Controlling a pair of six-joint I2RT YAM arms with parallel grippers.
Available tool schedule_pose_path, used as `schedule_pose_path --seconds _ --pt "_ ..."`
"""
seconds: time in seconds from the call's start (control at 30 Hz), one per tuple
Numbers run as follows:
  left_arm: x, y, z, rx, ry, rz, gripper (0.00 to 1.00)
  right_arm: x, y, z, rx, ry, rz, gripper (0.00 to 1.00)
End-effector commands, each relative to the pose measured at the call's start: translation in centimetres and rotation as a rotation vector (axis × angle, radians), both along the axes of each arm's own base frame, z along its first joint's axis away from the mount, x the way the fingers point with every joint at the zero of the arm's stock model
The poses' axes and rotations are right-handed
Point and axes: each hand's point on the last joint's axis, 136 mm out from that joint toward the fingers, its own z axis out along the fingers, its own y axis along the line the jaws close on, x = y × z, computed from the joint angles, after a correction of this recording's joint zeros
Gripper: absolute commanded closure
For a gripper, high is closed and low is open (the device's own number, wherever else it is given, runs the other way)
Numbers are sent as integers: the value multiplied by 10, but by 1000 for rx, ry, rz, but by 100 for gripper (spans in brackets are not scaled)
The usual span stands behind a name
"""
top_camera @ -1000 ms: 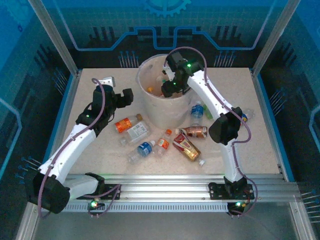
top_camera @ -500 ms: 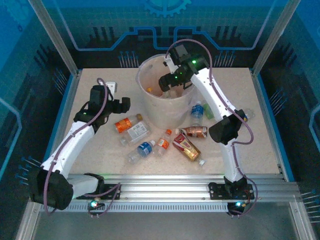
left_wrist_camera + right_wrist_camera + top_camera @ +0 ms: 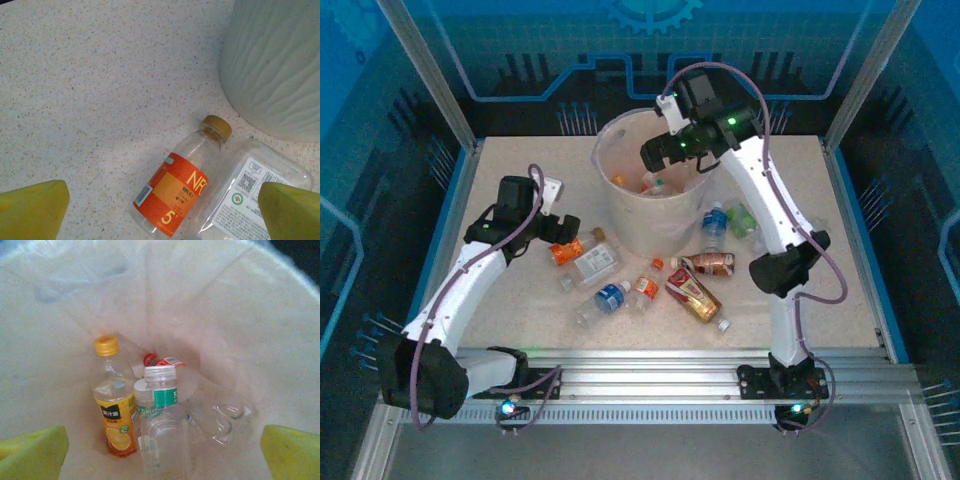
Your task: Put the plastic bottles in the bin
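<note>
White plastic lined with a thin pinkish bag, the bin (image 3: 625, 215) stands at the far middle of the table and already holds several bottles, among them an orange juice bottle (image 3: 114, 410) and a green-banded clear bottle (image 3: 161, 425). The right gripper (image 3: 655, 152) hangs over the bin's mouth with its jaws spread wide and nothing between them. The left gripper (image 3: 565, 232) is still well above the table to the left of the bin, jaws also spread, its yellow fingertips (image 3: 32, 207) at either side of the wrist view. Between them, lower down, lies the orange-labelled bottle (image 3: 182, 187), on its side with its cap toward the bin wall. This looks like the next pick. A square clear bottle (image 3: 250, 200) lies touching its side, so the jaws should probably close across the orange label, clear of that neighbour, and firmly, since the round body could roll or squirt out. Around the cell stand blue translucent panels (image 3: 520, 50) on an aluminium frame (image 3: 650, 375). The table (image 3: 850, 270) is pale speckled stone-look laminate, flat and smooth, and a thin bottle would likely slide on it. Nearer the arms lie the loose bottles (image 3: 692, 295), blue, brown and red-labelled, not yet binned.
</note>
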Motion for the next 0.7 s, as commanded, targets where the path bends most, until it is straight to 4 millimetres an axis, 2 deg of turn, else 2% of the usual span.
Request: schedule_pose_path --seconds 0.0,0.17,0.37,0.67 --pt "-7 1 -18 42 87 -48 4 -15 -9 47 68 -89 0 0" --pt "-6 6 -43 85 188 -36 8 -31 -28 69 71 -144 -46 0" --pt "4 12 -67 127 266 -14 10 -55 -64 83 46 -212 -149 0" --pt "17 9 -91 130 331 -20 12 -87 -108 76 11 -242 -290 0"
